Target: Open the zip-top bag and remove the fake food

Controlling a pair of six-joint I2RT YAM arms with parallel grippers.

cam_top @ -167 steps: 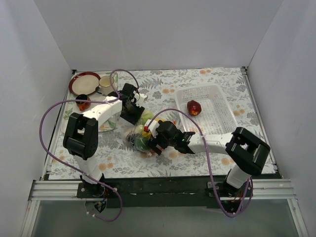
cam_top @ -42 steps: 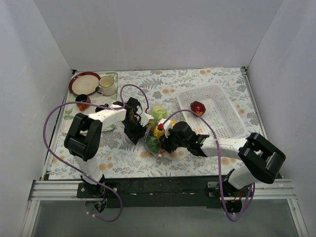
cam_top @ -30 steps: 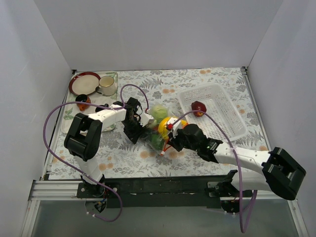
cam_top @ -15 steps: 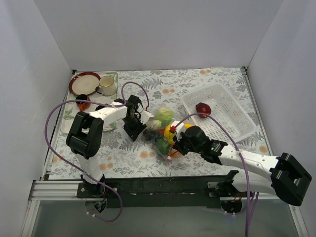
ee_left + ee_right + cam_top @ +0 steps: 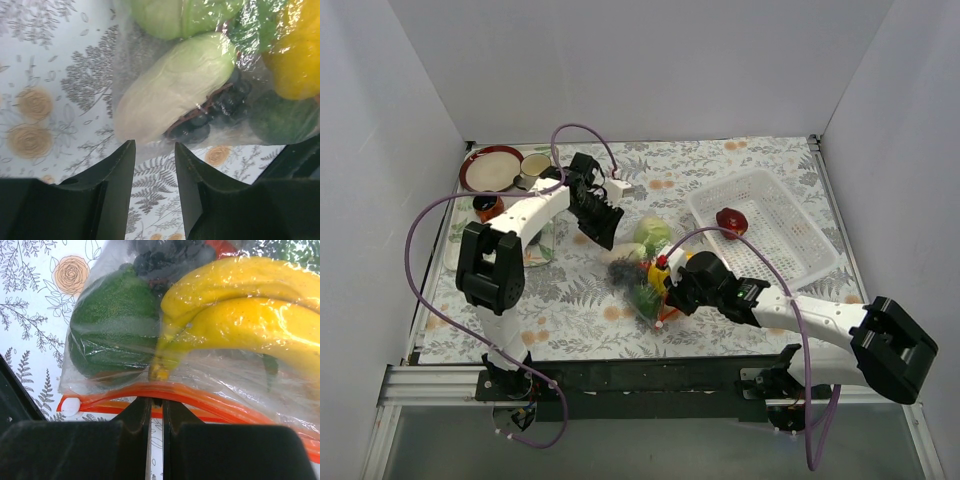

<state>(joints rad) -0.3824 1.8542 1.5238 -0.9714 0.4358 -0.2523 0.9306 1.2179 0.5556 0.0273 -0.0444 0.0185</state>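
Zip-top bag [image 5: 200, 371] in right gripper [image 5: 156, 404], one apple [image 5: 730, 219], one basket [image 5: 788, 238]

Plain white walls [image 5: 620, 70] enclose three sides of a floral-clothed table [image 5: 775, 155], evenly lit, with a metal rail [image 5: 650, 388] across the bottom of the frame.

White perforated basket [image 5: 788, 238] at 3 o'clock on floral desk [image 5: 705, 165]; red-rimmed plate [image 5: 486, 170], cup [image 5: 534, 166] side by side at 10 o'clock.
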